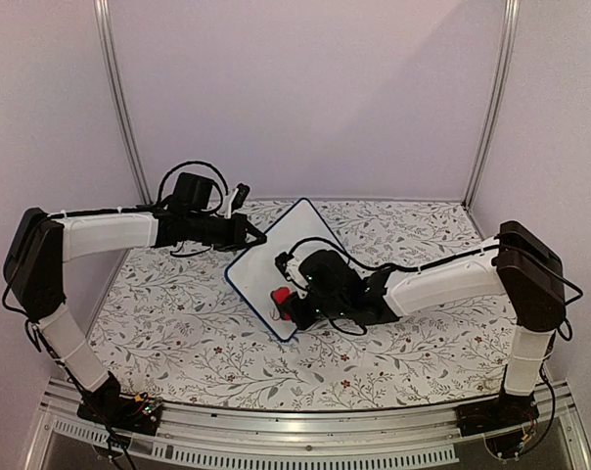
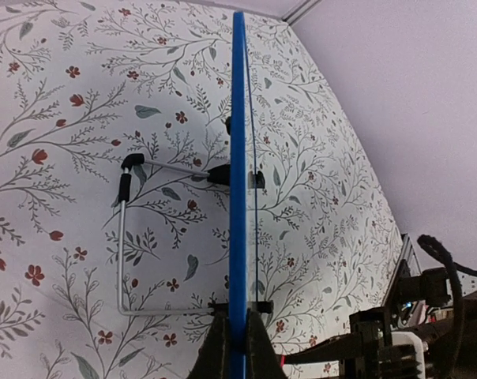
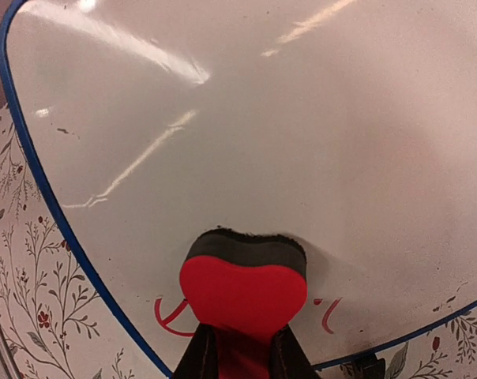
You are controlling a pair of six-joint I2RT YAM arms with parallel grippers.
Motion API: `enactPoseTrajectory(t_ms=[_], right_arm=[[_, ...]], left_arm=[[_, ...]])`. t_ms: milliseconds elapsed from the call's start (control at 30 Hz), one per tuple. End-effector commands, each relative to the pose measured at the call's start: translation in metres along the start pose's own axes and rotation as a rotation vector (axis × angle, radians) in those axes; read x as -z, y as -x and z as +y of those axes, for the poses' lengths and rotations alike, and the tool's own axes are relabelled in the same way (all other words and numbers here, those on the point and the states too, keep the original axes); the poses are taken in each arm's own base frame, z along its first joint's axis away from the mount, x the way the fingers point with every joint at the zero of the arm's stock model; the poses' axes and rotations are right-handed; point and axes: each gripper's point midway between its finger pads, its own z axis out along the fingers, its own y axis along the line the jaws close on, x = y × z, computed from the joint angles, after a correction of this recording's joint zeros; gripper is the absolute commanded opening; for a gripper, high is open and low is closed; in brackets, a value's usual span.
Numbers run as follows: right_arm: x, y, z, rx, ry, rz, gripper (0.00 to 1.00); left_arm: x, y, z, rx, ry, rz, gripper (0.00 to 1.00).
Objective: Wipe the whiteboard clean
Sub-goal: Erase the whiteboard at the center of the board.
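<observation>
The board (image 1: 269, 257) sat near the middle of the table (image 1: 178, 338), turned so that its corners pointed like a diamond in the top view. The left gripper (image 1: 252, 235) was clamped on its upper-left edge. In the left wrist view the blue frame ran edge-on between the two fingers (image 2: 217, 347), one on each face. A wire stand (image 2: 122, 237) with black tips jutted from the back of the board over the floral cloth (whether it bore any weight could not be told).

The right gripper (image 3: 242, 362) was closed on a red heart-shaped eraser (image 3: 243, 292). The eraser's dark felt was pressed against the white face, close to the lower rim. Red marks (image 3: 169, 317) showed just beside the eraser on both sides, and a few small specks lay near the rim at the right. Above the eraser the face looked clean, crossed only by streaks of glare.
</observation>
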Motion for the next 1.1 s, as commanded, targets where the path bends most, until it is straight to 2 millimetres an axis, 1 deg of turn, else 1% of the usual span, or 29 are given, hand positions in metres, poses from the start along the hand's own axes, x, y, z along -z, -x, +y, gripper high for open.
enactPoseTrajectory(t_ms=[0,300,567,667,767,867,967,1067], right_arm=[[-0.012,-0.019,0.028,0.069,0.077,0.05,0.0],[-0.012,-0.02,0.045,0.133,0.102,0.05,0.0],[-0.011,-0.02,0.048,0.138,0.115,0.05,0.0],[-0.008,-0.018,0.043,0.14,0.092,0.042,0.0],[0.0,-0.013,0.034,0.155,0.057,0.029,0.0],[0.01,-0.01,0.015,0.151,0.025,0.019,0.0],[0.023,-0.002,-0.005,0.112,-0.001,-0.008,0.0],[0.035,0.005,-0.016,0.095,-0.013,-0.028,0.0]], left_arm=[[-0.008,-0.015,-0.014,0.014,-0.051,0.06,0.0],[-0.007,-0.014,-0.015,0.01,-0.051,0.055,0.0],[-0.008,-0.014,-0.015,0.011,-0.05,0.056,0.0],[-0.007,-0.014,-0.015,0.01,-0.05,0.054,0.0],[-0.007,-0.014,-0.016,0.009,-0.051,0.054,0.0],[-0.007,-0.014,-0.016,0.008,-0.051,0.054,0.0],[-0.006,-0.013,-0.016,0.007,-0.051,0.051,0.0],[-0.007,-0.013,-0.015,0.009,-0.049,0.052,0.0]])
